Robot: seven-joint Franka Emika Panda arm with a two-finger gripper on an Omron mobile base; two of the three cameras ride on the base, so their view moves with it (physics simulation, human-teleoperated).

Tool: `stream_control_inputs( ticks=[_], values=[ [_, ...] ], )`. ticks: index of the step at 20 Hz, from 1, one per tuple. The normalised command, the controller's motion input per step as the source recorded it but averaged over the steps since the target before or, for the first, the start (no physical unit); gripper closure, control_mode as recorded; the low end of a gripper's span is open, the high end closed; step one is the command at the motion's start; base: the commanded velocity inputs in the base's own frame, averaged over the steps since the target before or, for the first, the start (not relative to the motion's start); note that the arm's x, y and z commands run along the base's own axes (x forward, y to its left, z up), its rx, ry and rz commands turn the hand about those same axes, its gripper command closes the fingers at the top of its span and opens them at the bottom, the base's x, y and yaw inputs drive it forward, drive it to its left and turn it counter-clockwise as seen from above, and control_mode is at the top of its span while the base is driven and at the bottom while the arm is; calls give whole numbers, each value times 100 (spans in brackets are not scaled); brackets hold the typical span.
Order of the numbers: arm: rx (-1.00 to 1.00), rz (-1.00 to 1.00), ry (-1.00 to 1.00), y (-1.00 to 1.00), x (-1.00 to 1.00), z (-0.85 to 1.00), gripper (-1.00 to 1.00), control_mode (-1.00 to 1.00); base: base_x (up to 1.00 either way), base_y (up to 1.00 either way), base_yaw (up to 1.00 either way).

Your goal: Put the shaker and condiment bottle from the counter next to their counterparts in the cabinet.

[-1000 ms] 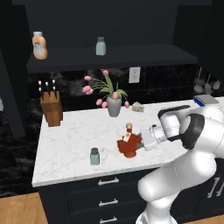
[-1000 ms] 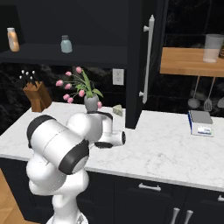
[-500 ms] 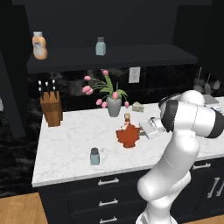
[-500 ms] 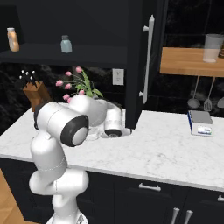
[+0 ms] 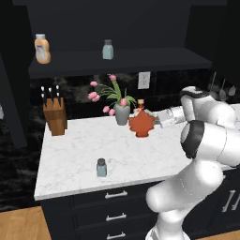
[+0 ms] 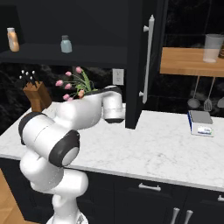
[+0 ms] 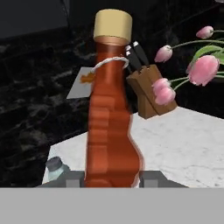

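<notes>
My gripper point(image 5: 157, 123) is shut on the condiment bottle point(image 5: 141, 123), a dark red-brown ridged bottle with a tan cap. It holds the bottle upright above the counter point(image 5: 79, 151), next to the flower vase. In the hand view the bottle point(image 7: 111, 118) rises between the two fingertips point(image 7: 74, 178), and its white tag point(image 7: 83, 83) hangs from the neck. The shaker point(image 5: 101, 167) stands on the counter near the front edge, also low left in the hand view as the shaker point(image 7: 57, 168). In the cabinet, on the shelf board point(image 5: 126, 61), stand the orange bottle point(image 5: 42, 48) and the twin shaker point(image 5: 108, 49).
A knife block point(image 5: 55, 116) stands at the back left of the counter. A vase of pink tulips point(image 5: 120, 107) is just behind the held bottle. An open black cabinet door point(image 6: 139, 65) with a silver handle hangs to the right. A small box point(image 6: 201, 124) lies far right.
The arm has lifted the condiment bottle off the counter and carried it up and back toward the vase, turning it from tilted to upright. The shaker has stayed put.
</notes>
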Motion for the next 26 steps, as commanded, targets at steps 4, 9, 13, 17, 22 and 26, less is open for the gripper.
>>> stream_control_inputs(
  ticks=[4,9,13,17,22,26],
  values=[
    [-9,-22,13,27,-3,100,100,-100,0,0,0],
    [-2,-30,10,12,-32,97,100,-100,0,0,0],
    [0,-34,1,5,-58,85,100,-100,0,0,0],
    [0,-34,0,6,-72,78,100,-100,0,0,0],
    [-1,-32,0,19,-63,77,100,-100,0,0,0],
    [-14,-18,-3,46,-14,91,100,-100,0,0,0]
  ],
)
